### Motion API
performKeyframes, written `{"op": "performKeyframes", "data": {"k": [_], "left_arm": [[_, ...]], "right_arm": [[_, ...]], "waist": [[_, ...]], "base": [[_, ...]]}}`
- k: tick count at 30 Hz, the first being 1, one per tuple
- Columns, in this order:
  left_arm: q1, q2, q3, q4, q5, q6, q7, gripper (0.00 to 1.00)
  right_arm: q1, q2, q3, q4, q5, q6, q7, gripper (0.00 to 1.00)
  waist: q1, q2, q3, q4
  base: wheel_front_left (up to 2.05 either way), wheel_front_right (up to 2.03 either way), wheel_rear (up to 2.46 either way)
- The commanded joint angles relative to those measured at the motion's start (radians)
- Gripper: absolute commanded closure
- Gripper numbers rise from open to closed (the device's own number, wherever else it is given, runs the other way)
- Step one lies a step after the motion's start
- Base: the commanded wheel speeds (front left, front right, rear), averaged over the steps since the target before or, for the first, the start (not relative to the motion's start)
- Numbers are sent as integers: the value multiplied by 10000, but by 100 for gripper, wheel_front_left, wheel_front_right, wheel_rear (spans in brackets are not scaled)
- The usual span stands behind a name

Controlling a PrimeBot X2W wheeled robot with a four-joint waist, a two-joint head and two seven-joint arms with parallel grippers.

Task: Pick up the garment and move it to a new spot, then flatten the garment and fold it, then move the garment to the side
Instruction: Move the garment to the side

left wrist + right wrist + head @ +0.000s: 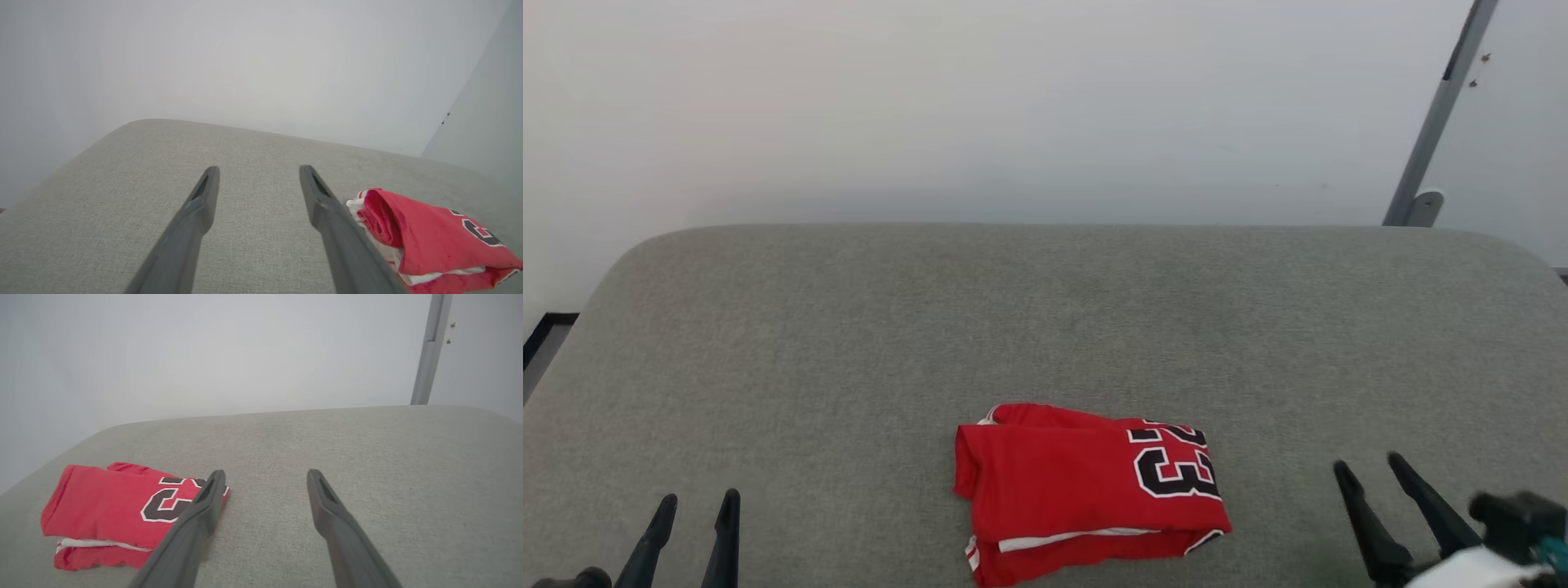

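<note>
Fingers of the left gripper [700, 496] apart, empty, over the tabletop [1045, 327]; those of the right gripper [1367, 462] likewise spread, holding nothing; the garment [1086, 490] lies between them — a folded bundle near the front edge, touching neither. Layers look loose, though the underside is hidden; pinching only the top layer could drag the fold open — or bunch it.

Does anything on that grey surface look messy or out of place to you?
Only slightly: the folded red jersey is uneven, with a white layer peeking from its near edge and a bunched lump at its far left corner. Nothing looks damaged.
</note>
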Motion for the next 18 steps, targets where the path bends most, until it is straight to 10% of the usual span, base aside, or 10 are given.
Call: {"op": "performKeyframes", "data": {"k": [1, 18], "left_arm": [[-55, 24, 42, -23, -66, -16, -50, 0], [-314, 92, -595, -9, -299, -16, -50, 0]], "right_arm": [[-316, -90, 204, 25, 145, -4, 128, 0], [-3123, -1257, 2735, 714, 2759, -4, 5569, 0]], "waist": [[0, -1, 49, 61], [0, -1, 960, 1239]], "base": [[0, 0, 0], [0, 0, 0]]}}
